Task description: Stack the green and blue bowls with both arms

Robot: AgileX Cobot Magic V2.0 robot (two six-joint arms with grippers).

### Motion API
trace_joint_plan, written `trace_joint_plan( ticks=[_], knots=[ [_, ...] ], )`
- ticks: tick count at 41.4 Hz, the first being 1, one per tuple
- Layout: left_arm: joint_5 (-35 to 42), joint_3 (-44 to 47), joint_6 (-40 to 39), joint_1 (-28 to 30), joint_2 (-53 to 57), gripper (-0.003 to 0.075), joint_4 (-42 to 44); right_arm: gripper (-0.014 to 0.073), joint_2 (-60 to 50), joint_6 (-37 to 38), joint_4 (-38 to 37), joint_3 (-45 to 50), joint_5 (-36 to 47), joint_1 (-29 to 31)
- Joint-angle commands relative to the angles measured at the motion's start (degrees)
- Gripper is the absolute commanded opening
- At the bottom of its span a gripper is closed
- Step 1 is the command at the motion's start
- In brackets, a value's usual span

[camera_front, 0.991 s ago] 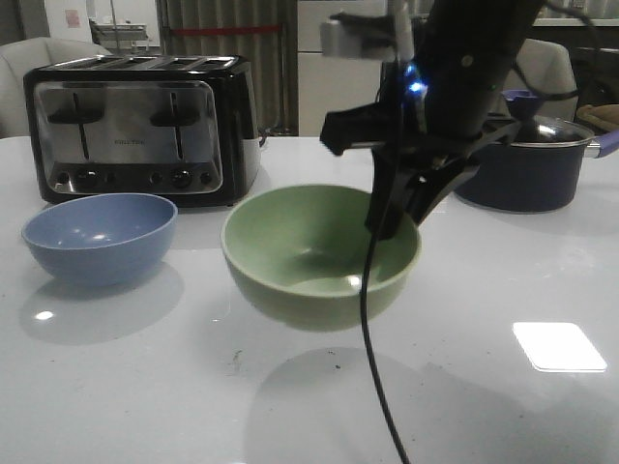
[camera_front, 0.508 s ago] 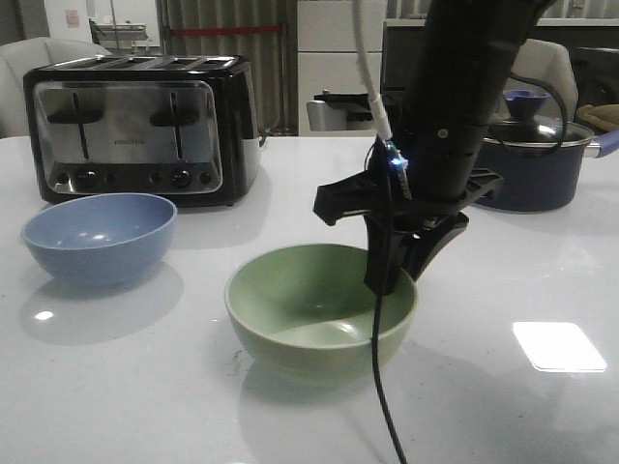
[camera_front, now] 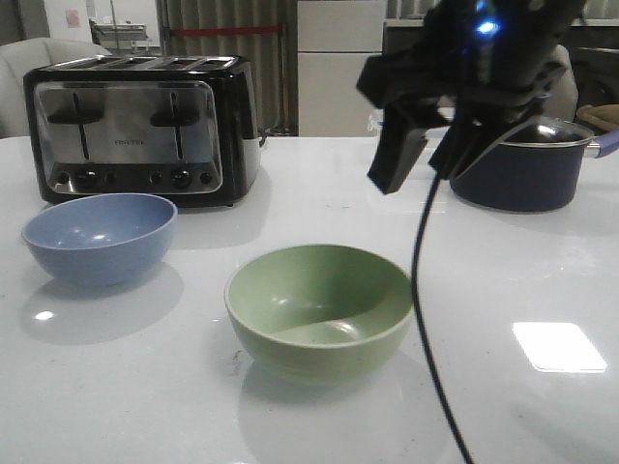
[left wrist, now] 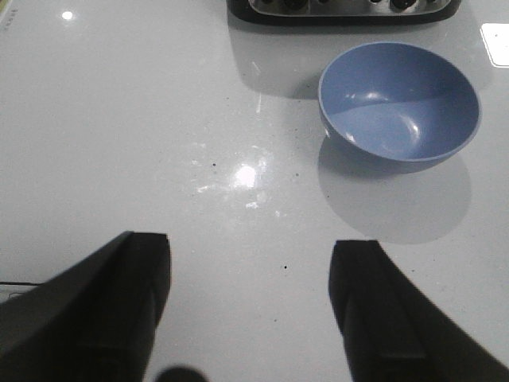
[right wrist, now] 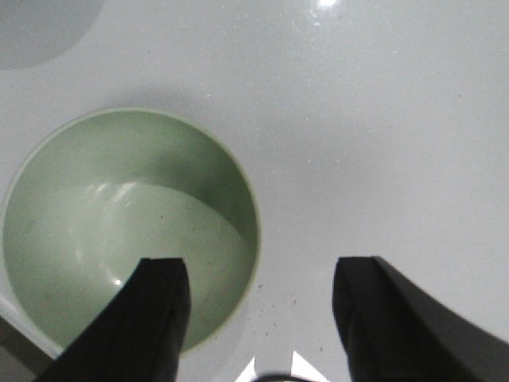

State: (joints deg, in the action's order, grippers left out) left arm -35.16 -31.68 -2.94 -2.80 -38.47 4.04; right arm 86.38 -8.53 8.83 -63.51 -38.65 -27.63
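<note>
The green bowl (camera_front: 319, 309) sits upright on the white table at the centre front; it also shows in the right wrist view (right wrist: 127, 227). The blue bowl (camera_front: 100, 237) sits to its left, in front of the toaster, and shows in the left wrist view (left wrist: 399, 102). My right gripper (camera_front: 421, 164) (right wrist: 258, 274) is open and empty, raised well above the green bowl's right rim. My left gripper (left wrist: 248, 255) is open and empty over bare table, apart from the blue bowl. The left arm does not show in the front view.
A black-and-chrome toaster (camera_front: 140, 126) stands at the back left. A dark navy lidded pot (camera_front: 527, 164) stands at the back right, behind my right arm. A black cable (camera_front: 426, 319) hangs from the right arm just to the right of the green bowl.
My right gripper set the green bowl down on the table, opened, and rose up and to the right away from it. The blue bowl has not moved.
</note>
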Motion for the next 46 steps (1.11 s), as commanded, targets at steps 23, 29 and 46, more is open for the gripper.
trace_joint_plan(
  ticks=[23,29,46],
  knots=[
    [4.5,-2.1,-0.3,0.0,-0.3,0.0488,-0.6,0.0507,-41.9,-2.1,0.1,25.1,3.5,0.1],
    [4.6,-2.1,0.9,-0.7,-0.3,0.0488,-1.4,0.0507,-44.0,-2.1,0.1,25.6,3.6,0.1],
    [4.5,-10.3,1.7,-4.8,-13.4,0.0516,-1.4,0.0507,-44.0,-2.1,0.1,25.6,3.3,0.1]
  ],
)
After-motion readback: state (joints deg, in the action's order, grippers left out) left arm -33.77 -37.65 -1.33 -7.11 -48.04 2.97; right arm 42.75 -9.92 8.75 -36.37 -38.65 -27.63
